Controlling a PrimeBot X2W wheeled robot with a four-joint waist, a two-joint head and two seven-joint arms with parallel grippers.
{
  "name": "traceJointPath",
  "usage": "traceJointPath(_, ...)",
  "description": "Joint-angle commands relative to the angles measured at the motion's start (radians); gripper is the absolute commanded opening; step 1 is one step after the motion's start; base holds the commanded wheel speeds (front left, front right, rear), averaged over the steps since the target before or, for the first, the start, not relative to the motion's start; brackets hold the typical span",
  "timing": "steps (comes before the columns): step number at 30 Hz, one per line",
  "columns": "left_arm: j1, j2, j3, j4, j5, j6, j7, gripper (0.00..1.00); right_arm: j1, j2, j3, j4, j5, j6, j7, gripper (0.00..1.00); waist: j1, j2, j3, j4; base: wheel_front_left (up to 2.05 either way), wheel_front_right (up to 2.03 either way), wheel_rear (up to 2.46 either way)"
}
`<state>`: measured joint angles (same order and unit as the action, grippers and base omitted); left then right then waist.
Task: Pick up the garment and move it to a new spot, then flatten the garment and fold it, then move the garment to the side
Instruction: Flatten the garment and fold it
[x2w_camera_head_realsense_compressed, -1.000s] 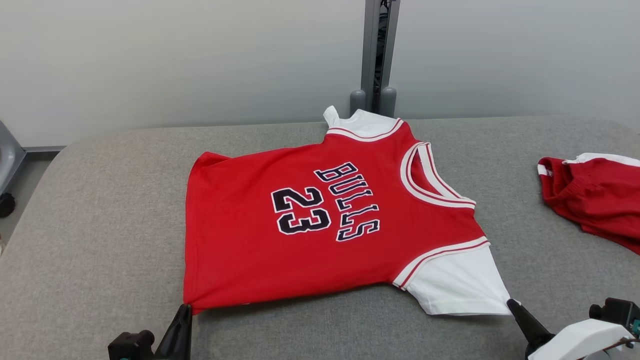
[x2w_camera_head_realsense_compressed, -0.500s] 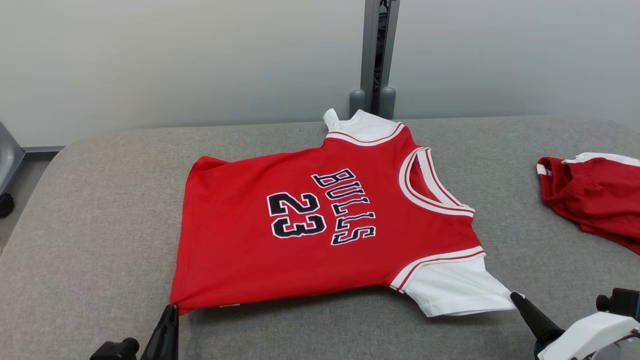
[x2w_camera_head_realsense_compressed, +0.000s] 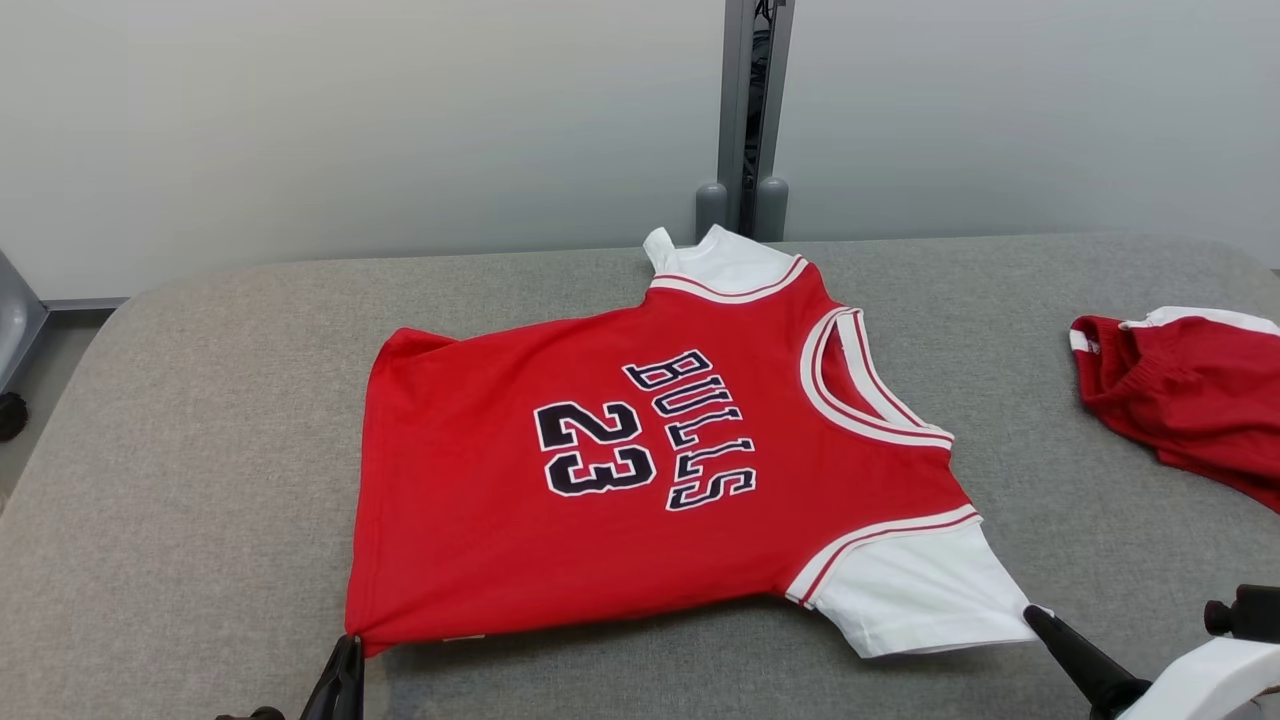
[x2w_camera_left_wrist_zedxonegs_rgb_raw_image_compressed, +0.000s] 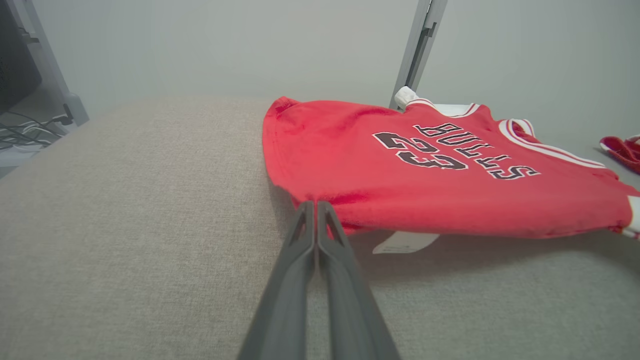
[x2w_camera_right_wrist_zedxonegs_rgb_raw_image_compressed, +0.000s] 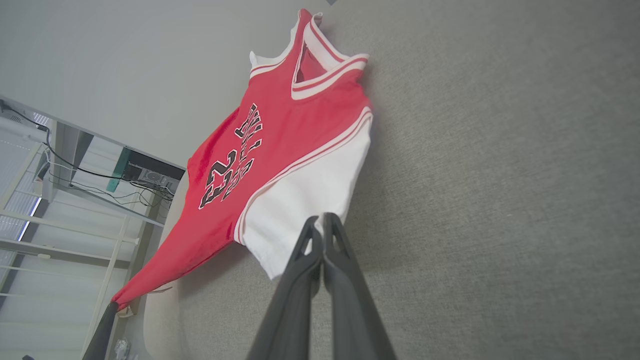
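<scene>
The garment (x2w_camera_head_realsense_compressed: 640, 480) is a red jersey with white sleeves and "BULLS 23" in black, spread face up on the grey padded table (x2w_camera_head_realsense_compressed: 200, 450), its near edge lifted off the surface. My left gripper (x2w_camera_head_realsense_compressed: 348, 640) is shut on the jersey's near hem corner (x2w_camera_left_wrist_zedxonegs_rgb_raw_image_compressed: 315, 200). My right gripper (x2w_camera_head_realsense_compressed: 1030, 612) is shut on the tip of the near white sleeve (x2w_camera_right_wrist_zedxonegs_rgb_raw_image_compressed: 300, 200). The left wrist view shows a white label (x2w_camera_left_wrist_zedxonegs_rgb_raw_image_compressed: 404, 242) hanging under the raised hem. In the right wrist view the jersey (x2w_camera_right_wrist_zedxonegs_rgb_raw_image_compressed: 280, 145) stretches away from my right gripper (x2w_camera_right_wrist_zedxonegs_rgb_raw_image_compressed: 320, 217) toward the left gripper's dark fingers (x2w_camera_right_wrist_zedxonegs_rgb_raw_image_compressed: 102, 325).
A second red and white garment (x2w_camera_head_realsense_compressed: 1180, 400) lies crumpled at the table's right edge. A grey post (x2w_camera_head_realsense_compressed: 745, 110) stands behind the table against the pale wall. The table's left side is bare fabric; shelving and cables (x2w_camera_right_wrist_zedxonegs_rgb_raw_image_compressed: 75, 170) stand beyond it.
Both grippers have drawn back toward me, holding the hem corner and sleeve tip. The jersey has slid slightly nearer and sits lower in the head view.
</scene>
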<state>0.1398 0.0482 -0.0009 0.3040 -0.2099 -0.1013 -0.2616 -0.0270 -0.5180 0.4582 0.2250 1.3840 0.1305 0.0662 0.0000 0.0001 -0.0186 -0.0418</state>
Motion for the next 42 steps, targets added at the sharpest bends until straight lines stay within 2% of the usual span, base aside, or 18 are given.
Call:
traceJointPath(1,0.011,0.005,-0.001,-0.007,0.010,0.005,-0.005,0.00,0.018,-0.009,-0.021,-0.012,-0.015,0.001,0.017,0.00,0.0000,-0.0001,-0.002,0.002,0.00,0.00,0.00)
traceJointPath(14,-0.035,0.005,0.000,-0.011,0.025,0.001,-0.005,0.00,0.000,0.071,-0.149,-0.055,-0.135,0.001,0.097,0.00,0.0000,-0.0001,0.002,0.011,0.00,0.00,0.00)
traceJointPath(27,-0.261,0.020,-0.014,0.176,0.074,0.006,-0.005,0.00,-0.203,0.198,-0.304,-0.028,-0.309,0.001,0.207,0.00,0.0000,-0.0001,0.119,0.024,0.00,0.00,0.00)
traceJointPath(34,-0.410,0.019,-0.017,0.277,0.064,0.024,0.005,0.00,-0.335,0.246,-0.349,0.042,-0.380,0.001,0.240,0.00,0.0000,-0.0001,0.174,0.037,0.00,0.00,0.00)
traceJointPath(42,-0.541,0.017,-0.025,0.393,0.048,0.037,0.024,0.00,-0.485,0.273,-0.366,0.170,-0.460,0.001,0.233,0.00,0.0000,-0.0001,0.228,0.049,0.00,0.00,0.00)
